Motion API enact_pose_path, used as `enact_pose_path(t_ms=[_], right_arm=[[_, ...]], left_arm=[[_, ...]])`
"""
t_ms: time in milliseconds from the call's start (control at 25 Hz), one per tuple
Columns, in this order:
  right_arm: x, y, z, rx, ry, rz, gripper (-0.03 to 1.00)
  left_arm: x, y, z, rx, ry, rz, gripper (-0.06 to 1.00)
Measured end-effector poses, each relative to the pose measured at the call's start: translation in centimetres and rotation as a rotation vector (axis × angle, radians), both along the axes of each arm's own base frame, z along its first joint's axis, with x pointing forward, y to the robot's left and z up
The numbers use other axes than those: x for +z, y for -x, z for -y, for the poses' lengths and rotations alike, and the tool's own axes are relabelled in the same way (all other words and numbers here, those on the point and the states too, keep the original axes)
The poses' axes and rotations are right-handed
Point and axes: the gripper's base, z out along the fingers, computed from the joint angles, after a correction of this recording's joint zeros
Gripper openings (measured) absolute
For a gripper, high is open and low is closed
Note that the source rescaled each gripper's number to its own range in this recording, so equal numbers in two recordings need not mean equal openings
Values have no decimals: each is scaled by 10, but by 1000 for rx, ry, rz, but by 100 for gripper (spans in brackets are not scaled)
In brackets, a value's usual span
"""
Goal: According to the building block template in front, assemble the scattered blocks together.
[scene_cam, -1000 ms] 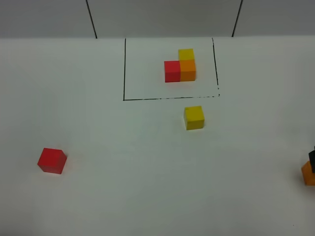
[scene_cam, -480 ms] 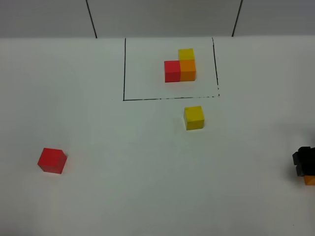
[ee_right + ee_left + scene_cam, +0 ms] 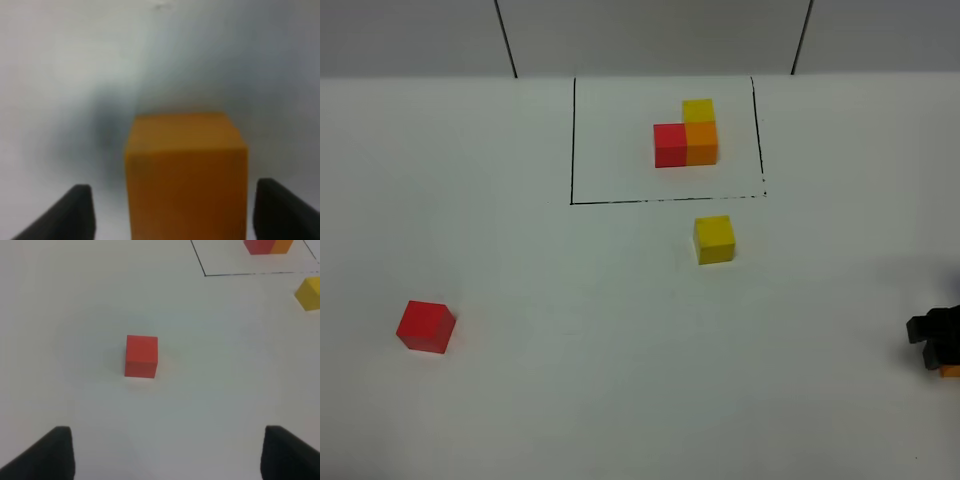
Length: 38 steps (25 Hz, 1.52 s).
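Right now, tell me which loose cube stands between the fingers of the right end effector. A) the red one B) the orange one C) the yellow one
B: the right wrist view shows the orange cube standing between the two dark fingers of the right end effector.

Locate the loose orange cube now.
Exterior high view: the orange cube sits at the right edge, between the fingers of the right gripper, right of the yellow cube.
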Motion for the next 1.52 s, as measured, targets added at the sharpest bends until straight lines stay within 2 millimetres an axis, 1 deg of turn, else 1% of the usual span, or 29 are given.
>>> enact_pose_path(t_ms=[120,160,280,360,400,520,680,760,880,1040,1280,1440,1520], right_arm=[[0,0,0,-4,-4,-5,2],[0,0,-1,-12,-9,-7,1],[0,1,-6,-17,-26,-15,1],[0,1,-14,4,-31,-17,1],[0,1,-22,31,-29,-20,1],[7,-4,-50,81,-15,-9,1],[29,-15,-95,76,-26,37,1],[44,-22,-118,68,-35,68,1],[56,-30,-147,80,-19,82,1],[48,-41,-175,109,16,62,1],[26,-60,-208,153,27,40,1],[16,-71,-218,193,26,50,1],[13,-72,-220,214,29,52,1]], left_arm=[[0,0,0,0,0,0,65],[0,0,0,0,0,0,65],[0,0,0,0,0,0,65],[0,0,0,0,0,0,65],[0,0,0,0,0,0,65],[0,0,0,0,0,0,65],[0,0,0,0,0,0,65],[0,0,0,1,1,0,65],[0,0,0,1,1,0,65],[0,0,0,1,1,0,65],[0,0,0,1,1,0,65],[0,0,0,1,1,0,65],[0,0,0,1,1,0,65]])
